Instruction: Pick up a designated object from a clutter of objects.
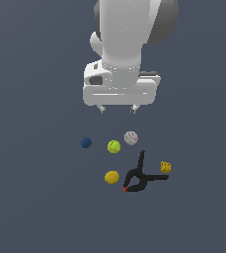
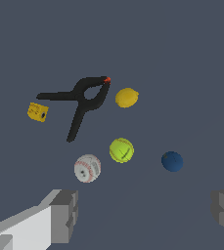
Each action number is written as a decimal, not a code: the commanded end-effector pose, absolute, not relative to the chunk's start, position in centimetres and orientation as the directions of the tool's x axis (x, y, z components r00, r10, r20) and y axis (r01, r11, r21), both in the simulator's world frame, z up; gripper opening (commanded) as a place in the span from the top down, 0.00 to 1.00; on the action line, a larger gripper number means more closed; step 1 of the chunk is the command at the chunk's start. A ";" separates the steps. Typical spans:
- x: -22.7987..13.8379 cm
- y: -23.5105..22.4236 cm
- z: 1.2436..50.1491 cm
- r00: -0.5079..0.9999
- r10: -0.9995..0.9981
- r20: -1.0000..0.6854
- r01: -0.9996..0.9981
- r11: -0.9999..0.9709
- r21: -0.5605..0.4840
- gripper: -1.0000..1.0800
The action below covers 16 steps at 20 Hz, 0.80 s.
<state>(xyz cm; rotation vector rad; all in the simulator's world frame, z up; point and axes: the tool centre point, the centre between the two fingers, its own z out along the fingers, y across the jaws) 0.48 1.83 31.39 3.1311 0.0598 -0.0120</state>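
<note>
The fingers are spread wide and empty, the gripper hanging above the bench with nothing between its tips. The step in hand is judged to be the approach, so the gripper is best brought over the baseball and centred on it before any descent is made. In the exterior view the baseball lies just below the gripper, slightly toward that view's right, at the upper edge of the clutter. It is set just beside the yellow-green ball, apparently with a narrow gap between them, and one arm of the black spring clamp reaches up near it. The closing line is therefore best turned so that neither finger is lowered onto the yellow-green ball or the clamp arm; the wide spread should be kept until the ball's middle is reached. Being a sphere, the baseball has no long axis and points no particular way; only its red stitching is seen curving across the surface in the wrist view. The dark blue ball, yellow lemon and yellow block are placed well apart from it.
</note>
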 end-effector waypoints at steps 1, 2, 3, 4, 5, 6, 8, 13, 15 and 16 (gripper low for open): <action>0.5 1.8 31.4 0.999 0.038 -0.008 0.038 -0.999 0.010 0.04; 0.5 1.9 31.4 0.999 0.038 -0.008 0.039 -0.999 0.010 0.04; 0.4 2.0 31.3 0.999 0.039 -0.011 0.039 -0.999 0.011 0.04; 0.3 2.2 31.2 0.999 0.041 -0.014 0.041 -0.999 0.012 0.04; 0.2 2.4 31.1 0.999 0.043 -0.019 0.043 -0.999 0.013 0.04; 0.1 2.7 31.0 0.999 0.045 -0.025 0.045 -0.999 0.015 0.04; -0.1 3.2 30.9 0.998 0.049 -0.036 0.050 -0.999 0.019 0.04; -0.3 3.4 31.0 0.998 0.052 -0.043 0.053 -0.998 0.021 0.04; -0.2 3.4 30.9 0.998 0.051 -0.041 0.052 -0.998 0.021 0.04; -0.2 3.4 30.7 0.998 0.051 -0.040 0.052 -0.998 0.021 0.04</action>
